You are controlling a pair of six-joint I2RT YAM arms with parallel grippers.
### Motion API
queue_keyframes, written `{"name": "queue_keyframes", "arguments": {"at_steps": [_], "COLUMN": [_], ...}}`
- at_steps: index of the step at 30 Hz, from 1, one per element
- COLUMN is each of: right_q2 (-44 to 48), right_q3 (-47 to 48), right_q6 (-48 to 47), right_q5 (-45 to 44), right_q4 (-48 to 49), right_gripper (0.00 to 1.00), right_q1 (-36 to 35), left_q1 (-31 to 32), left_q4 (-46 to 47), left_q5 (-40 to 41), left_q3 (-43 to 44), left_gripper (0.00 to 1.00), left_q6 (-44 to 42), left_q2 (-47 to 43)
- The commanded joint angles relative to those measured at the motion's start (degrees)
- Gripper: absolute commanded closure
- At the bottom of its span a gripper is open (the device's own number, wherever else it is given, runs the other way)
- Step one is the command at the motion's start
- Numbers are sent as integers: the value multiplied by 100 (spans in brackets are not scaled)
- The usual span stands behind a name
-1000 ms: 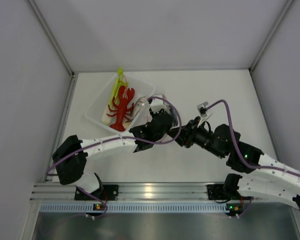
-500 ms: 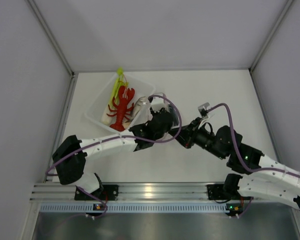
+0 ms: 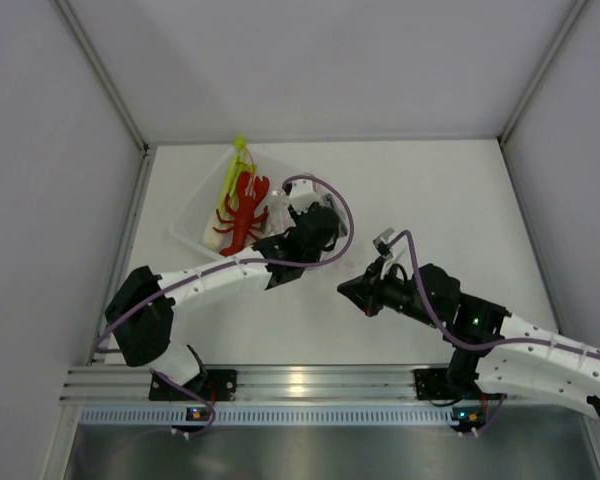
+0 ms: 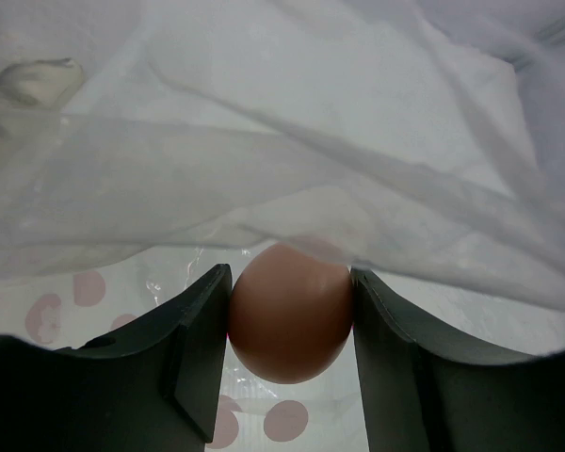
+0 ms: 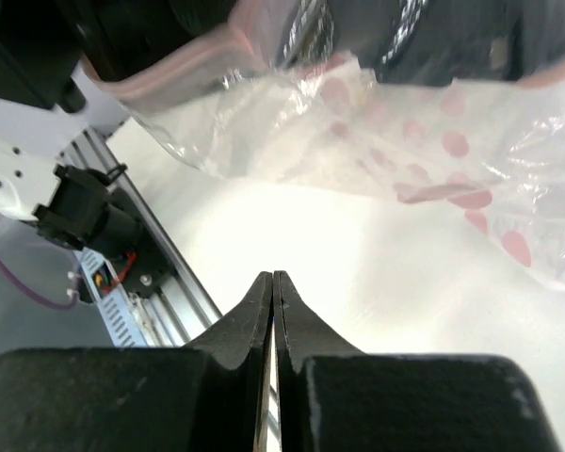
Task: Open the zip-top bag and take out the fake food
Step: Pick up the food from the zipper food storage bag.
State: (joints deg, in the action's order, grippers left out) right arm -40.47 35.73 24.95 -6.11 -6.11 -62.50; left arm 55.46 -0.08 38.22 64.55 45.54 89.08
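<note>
right gripper (image 5: pixel 273 294) just pinched shut on nothing, backed away from the tray (image 3: pixel 185 232), off the bag (image 5: pixel 424 141). left gripper (image 4: pixel 290 306) clamps the round piece (image 4: pixel 290 330) beside the tray, bag film over it. Pull-out probably next.

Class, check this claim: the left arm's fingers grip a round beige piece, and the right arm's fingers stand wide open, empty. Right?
No. The right arm's fingers are shut, empty, as the right wrist view shows. The left arm's fingers do grip the round beige piece.
</note>
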Motion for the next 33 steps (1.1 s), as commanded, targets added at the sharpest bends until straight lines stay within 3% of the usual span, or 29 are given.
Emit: {"name": "queue_keyframes", "arguments": {"at_steps": [1,6,10,13,33], "right_q2": [-75,301,531,400,-348], "right_q3": [14,-101,-57,223,831], "right_q6": [-201,386,1553,1811,2620], "right_q5": [93,-258,-741,-1005,-813], "right_q4": [-13,207,356,163,706], "right_gripper": [100,100,86,79,67], "right_q1": [-69,-69,-78,-69,-342], "left_q1": [8,17,26,79,290], "left_q4": [139,148,175,236,298], "left_q5": [-33,-16,10,19,915], "left_q3": [294,207,75,75,-250], "left_gripper": [100,100,100,100,100], "left_q6": [218,297,526,526,1106], "left_q2": [101,66,22,48,-40]}}
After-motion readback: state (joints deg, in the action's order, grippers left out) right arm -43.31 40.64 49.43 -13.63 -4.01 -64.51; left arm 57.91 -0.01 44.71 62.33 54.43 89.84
